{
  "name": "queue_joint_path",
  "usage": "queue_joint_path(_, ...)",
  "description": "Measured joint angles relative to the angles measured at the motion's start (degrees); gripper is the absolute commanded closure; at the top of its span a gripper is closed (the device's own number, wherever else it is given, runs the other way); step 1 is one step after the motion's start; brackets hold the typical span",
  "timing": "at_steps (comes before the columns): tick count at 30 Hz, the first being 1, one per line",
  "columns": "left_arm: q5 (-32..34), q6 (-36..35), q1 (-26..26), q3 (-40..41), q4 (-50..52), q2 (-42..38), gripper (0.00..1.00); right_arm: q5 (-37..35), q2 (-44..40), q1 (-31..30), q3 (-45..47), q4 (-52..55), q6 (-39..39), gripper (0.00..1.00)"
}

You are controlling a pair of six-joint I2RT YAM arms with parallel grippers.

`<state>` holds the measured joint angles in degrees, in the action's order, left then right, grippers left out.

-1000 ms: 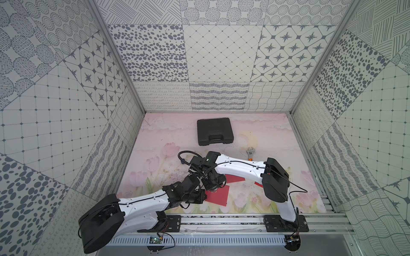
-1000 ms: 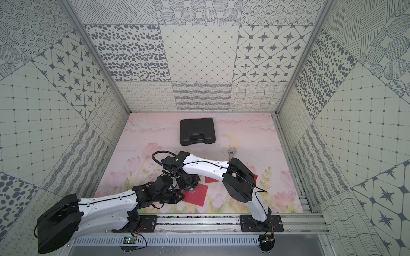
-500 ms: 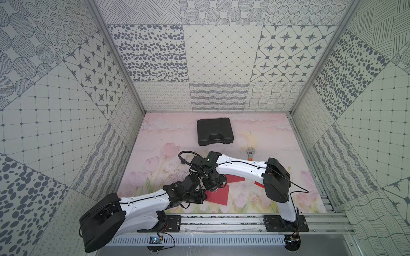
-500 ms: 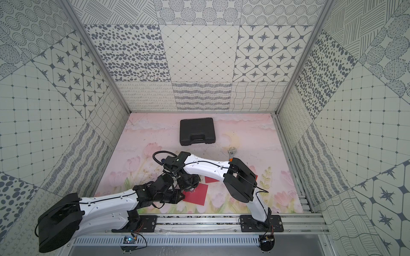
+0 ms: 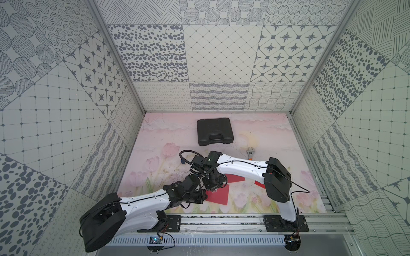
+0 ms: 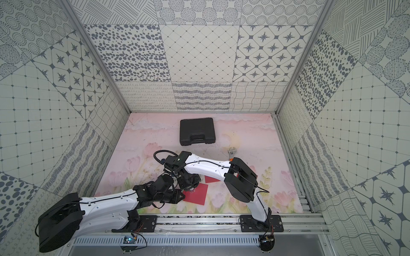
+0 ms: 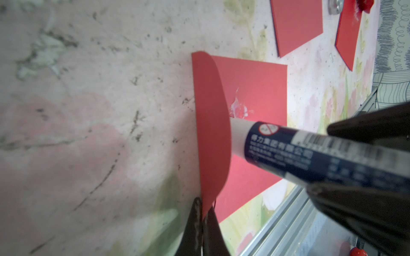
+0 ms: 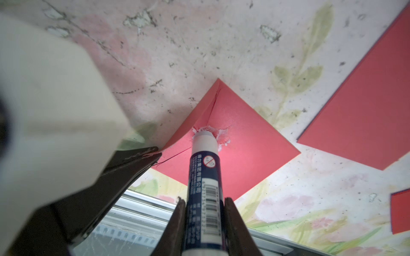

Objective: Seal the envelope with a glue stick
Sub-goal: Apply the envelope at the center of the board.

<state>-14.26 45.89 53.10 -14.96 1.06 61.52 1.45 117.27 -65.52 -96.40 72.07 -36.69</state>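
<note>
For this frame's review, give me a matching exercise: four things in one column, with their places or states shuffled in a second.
1 glue stick
2 envelope flap
3 black case
4 wrench

A closed, nothing touching it
B pinched by the left gripper
C gripped by the right gripper, tip on the envelope
D partly hidden under the right arm

Pairs: 1-C, 2-B, 3-A, 4-D

Left arm (image 5: 144, 200) & right arm (image 5: 241, 169): white shells, blk joint housings, thin blk cables, small screws.
</note>
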Motion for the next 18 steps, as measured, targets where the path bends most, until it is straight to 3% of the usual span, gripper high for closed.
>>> queue_joint_path(12,0.2,0.0,0.0,0.0,0.8,-0.5,1.00,5.5,-1.9,1.2,3.3,-3.0,-0.2,1.00)
queue_joint_path(18,0.2,0.0,0.0,0.1,0.8,-0.6,1.00,0.6,-1.5,0.7,1.9,-2.2,-0.7,1.00)
